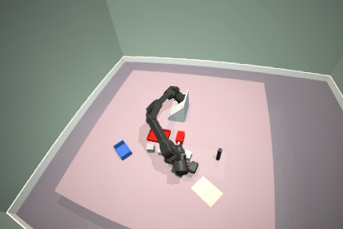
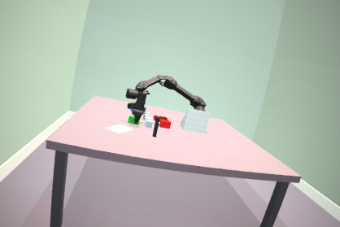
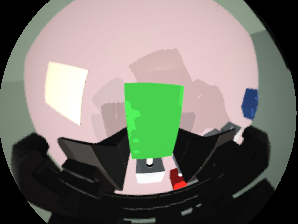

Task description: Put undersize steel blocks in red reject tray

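Pale green walls stand around a pink table (image 1: pixel 102 135) (image 2: pixel 183 150) (image 3: pixel 200 50), where the gripper (image 1: pixel 180 173) (image 2: pixel 137 120) (image 3: pixel 149 125) hangs low, its jaws closed on the green gauge (image 1: pixel 179 176) (image 2: pixel 133 120) (image 3: pixel 154 120). That gauge sits upright between the fingers as far as I can judge, near the row of blocks (image 1: pixel 150 148) (image 2: pixel 149 124) (image 3: pixel 150 177); one shows just past it from the wrist, a small pale pin before it. Whether the pin has entered a bore I cannot tell. Over beside the row waits the red tray (image 1: pixel 154 138) (image 2: pixel 154 117); the arm covers part of the row from above. My guess is that testing is the step in hand. Best to square the pin to the bore, line up the centres, then ease it forward: full travel means good, an early stop means undersize. Forcing it could shove the block or twist the gauge in the grip, and a crooked approach might make a good hole look bad.
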